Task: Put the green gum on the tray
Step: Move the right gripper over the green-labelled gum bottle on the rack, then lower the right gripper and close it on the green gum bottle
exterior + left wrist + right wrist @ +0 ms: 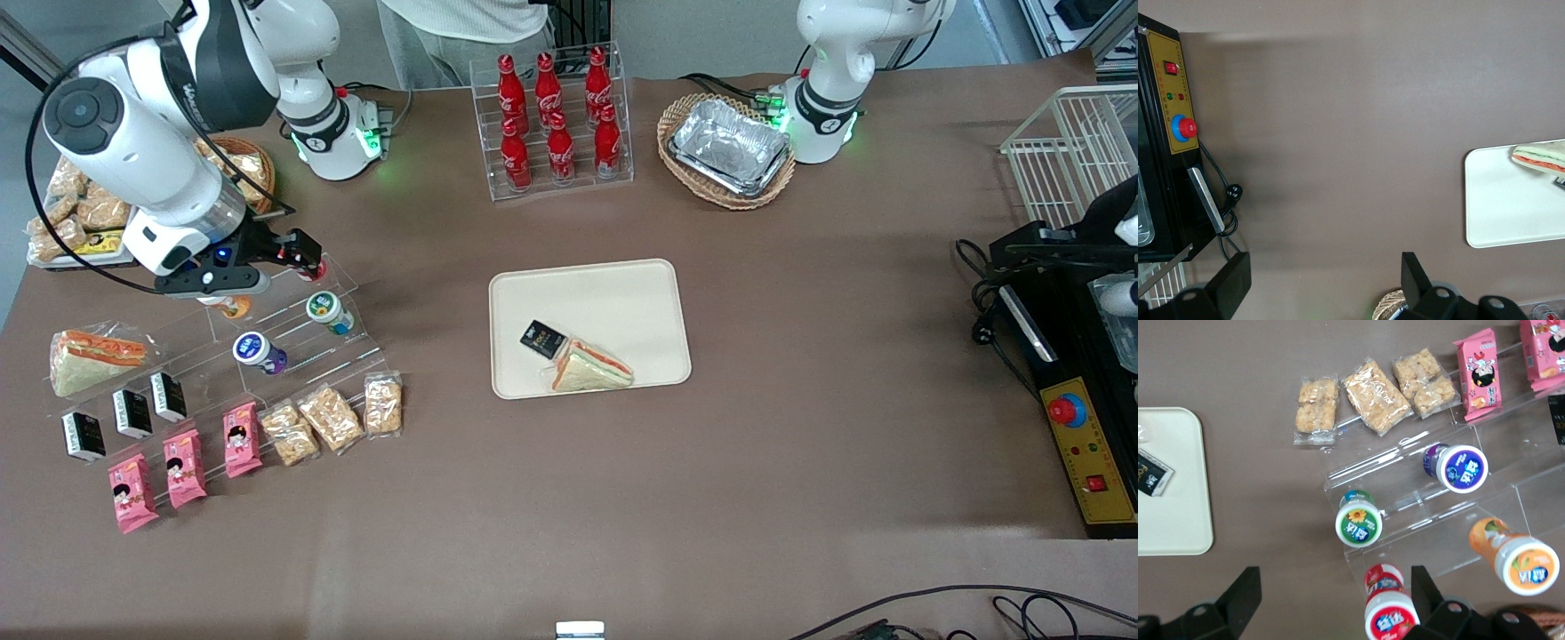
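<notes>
While the big brown desk (711,444) is carrying lots of snacks, the cream tray (622,302) is lying well away from the pincer, toward the middle of the desk. A sandwich (591,366) and a small black packet (542,339) are already sitting on the part of the tray nearest the front camera.

The clear plastic steps (293,338) are standing right under the pincer (307,260). Four little bottles are resting on them. The pincer is hanging above the steps with its two fingers apart and nothing between them.

The green gum (1359,522) is lying just below the pincer, one step down, nearer the front camera than the pincer. It is not being touched yet.

Here is what could be going wrong from here. The red-labelled bottle (1389,613) is sitting closest to the pincer, almost between the fingers in the right wrist view. If the pincer is dropping straight down, it could be grabbing that one by mistake. The orange bottle (1515,557) is sitting close by too, and the purple bottle (1457,466) is lying on the same step as the green gum.

The bottles are round and lying on smooth steps, so a bump from a finger could be sending one rolling off. The steps are see-through and thin, so a finger could be hitting an edge.

On the tray, the green gum could be landing on the sandwich if the pincer is letting go over the full part.
</notes>
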Available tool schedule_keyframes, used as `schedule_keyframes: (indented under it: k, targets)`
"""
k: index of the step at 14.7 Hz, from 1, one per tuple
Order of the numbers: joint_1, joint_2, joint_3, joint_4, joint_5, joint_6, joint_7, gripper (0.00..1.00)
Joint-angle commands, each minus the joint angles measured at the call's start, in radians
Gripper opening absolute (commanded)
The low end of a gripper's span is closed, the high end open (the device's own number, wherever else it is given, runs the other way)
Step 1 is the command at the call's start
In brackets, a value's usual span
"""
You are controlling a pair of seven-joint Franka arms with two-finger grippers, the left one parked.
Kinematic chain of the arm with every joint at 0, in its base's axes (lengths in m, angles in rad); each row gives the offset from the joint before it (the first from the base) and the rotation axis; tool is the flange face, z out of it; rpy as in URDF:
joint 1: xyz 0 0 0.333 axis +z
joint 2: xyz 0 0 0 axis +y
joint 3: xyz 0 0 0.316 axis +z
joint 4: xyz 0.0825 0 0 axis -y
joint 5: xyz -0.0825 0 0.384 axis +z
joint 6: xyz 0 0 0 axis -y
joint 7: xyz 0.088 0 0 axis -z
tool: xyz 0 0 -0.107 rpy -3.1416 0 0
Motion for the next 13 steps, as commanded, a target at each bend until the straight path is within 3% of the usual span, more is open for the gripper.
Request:
schedule_keyframes:
  k: [1, 13]
  targets:
    - [-0.010, -0.025, -0.027, -0.094, 0.033, 0.100, -0.100, 1.00]
    - [-0.008, 0.099, -0.026, -0.239, 0.038, 0.373, -0.085, 1.00]
